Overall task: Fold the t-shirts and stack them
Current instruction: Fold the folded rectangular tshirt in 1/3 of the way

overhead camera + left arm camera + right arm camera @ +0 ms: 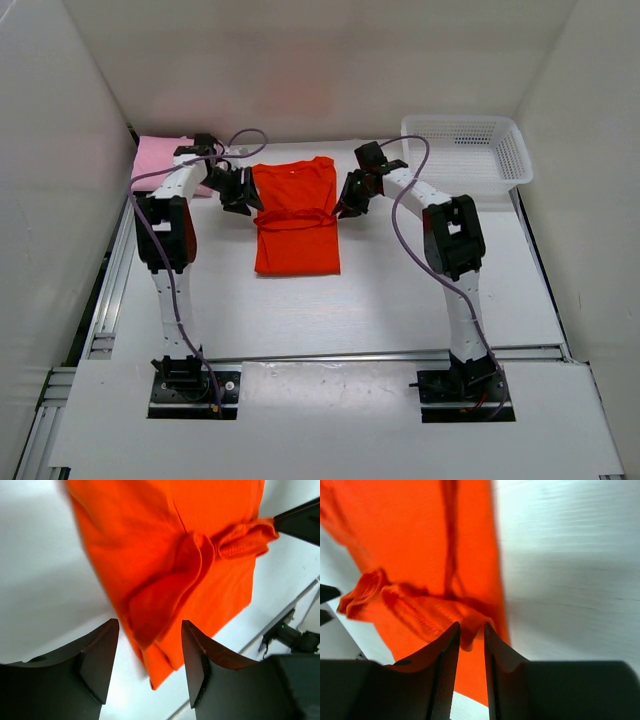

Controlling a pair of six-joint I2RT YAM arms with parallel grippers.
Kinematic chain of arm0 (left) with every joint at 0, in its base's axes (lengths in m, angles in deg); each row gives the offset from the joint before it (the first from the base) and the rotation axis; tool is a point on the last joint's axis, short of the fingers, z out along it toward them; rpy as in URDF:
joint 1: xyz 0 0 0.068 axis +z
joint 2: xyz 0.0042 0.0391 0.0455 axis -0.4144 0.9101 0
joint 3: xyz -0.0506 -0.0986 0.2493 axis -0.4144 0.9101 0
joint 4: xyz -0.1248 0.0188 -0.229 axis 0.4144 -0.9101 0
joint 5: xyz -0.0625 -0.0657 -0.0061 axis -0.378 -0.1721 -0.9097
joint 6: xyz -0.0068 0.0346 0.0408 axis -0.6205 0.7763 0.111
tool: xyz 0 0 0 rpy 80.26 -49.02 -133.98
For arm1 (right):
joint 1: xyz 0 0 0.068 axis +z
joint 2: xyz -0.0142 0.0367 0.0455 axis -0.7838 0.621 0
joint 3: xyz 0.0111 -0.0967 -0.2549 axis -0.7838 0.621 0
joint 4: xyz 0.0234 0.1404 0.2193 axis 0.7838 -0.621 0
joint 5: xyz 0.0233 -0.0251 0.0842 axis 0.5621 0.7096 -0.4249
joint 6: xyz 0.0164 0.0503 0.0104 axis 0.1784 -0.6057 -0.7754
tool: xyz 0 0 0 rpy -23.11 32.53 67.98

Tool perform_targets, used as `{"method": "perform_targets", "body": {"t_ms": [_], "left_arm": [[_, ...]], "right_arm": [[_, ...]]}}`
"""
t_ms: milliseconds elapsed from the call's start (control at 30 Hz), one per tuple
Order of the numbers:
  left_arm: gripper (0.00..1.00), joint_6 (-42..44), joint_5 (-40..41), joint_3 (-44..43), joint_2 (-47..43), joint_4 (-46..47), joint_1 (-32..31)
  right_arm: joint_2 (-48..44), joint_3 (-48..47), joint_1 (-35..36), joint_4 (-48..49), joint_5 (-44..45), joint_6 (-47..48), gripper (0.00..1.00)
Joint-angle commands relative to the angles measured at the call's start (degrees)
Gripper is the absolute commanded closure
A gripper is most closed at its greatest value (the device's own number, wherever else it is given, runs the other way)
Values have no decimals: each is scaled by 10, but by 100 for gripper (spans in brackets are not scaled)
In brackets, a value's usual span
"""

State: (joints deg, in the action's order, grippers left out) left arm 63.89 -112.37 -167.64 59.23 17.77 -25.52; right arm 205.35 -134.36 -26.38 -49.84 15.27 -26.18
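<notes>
Left gripper (149, 625) is hanging released, jaws wide. Right gripper (471, 626) is showing a narrow gap, and I cannot tell its grip. On the table (400, 300), the orange-red t-shirt (296, 215) is lying at frame centre, with the pink t-shirt (158, 158) peeking out at upper left.

Top view high, rearward, looking down; both wrist views close, sharing orange-red t-shirt (296, 215).
</notes>
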Motion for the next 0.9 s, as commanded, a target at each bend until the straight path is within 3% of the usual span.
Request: {"method": "perform_targets", "body": {"t_ms": [0, 167, 300, 400, 633, 867], "left_arm": [[36, 4, -5, -66, -18, 11, 19], [35, 4, 51, -41, -71, 30, 45], [36, 4, 87, 27, -112, 35, 57], [36, 4, 107, 90, -133, 42, 57], [37, 4, 107, 165, -158, 49, 81], [37, 4, 107, 211, -194, 60, 81]], "right_arm": [[-31, -29, -14, 0, 26, -1, 69], [-103, 8, 57, 13, 135, 104, 69], [-104, 29, 141, 13, 165, 138, 87], [-70, 19, 175, 18, 165, 143, 96], [16, -71, 196, 18, 212, 130, 99], [44, -94, 196, 18, 225, 106, 99]]}}
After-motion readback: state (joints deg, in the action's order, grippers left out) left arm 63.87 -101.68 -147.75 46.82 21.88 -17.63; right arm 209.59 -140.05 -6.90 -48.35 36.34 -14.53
